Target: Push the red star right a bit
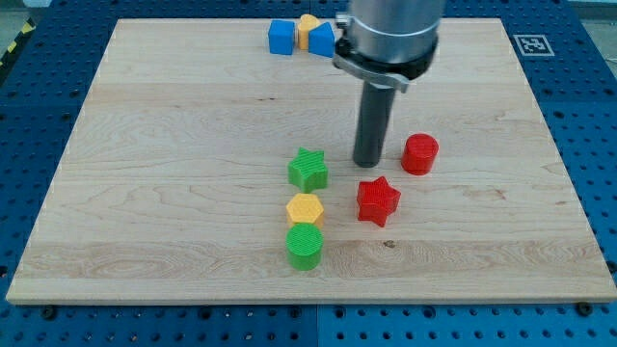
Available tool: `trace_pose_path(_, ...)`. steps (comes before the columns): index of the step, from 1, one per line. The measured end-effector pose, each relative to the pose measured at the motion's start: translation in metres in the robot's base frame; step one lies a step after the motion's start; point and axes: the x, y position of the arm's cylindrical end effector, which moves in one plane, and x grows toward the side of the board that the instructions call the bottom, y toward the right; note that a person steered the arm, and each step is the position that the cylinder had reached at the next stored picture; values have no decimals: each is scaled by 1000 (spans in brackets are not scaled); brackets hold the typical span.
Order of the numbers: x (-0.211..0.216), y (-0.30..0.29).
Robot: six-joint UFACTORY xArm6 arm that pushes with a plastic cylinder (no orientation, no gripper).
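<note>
The red star point(378, 200) lies on the wooden board point(174, 193), a little right of the middle. My tip point(368, 164) touches the board just above the star's upper left, a small gap apart from it. A red cylinder point(419, 153) stands to the right of my tip and up-right of the star.
A green star point(308, 170) lies left of my tip. Below it are a yellow hexagon point(304, 208) and a green cylinder point(305, 246) in a column. At the view's top stand a blue block point(281, 37), a yellow block point(307, 28) and another blue block point(323, 39).
</note>
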Motion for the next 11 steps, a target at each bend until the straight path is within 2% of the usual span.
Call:
trace_pose_path(1, 0, -20)
trace_pose_path(4, 60, -21)
trace_pose_path(5, 62, -20)
trace_pose_path(8, 62, 65)
trace_pose_path(9, 66, 68)
trace_pose_path(11, 110, 48)
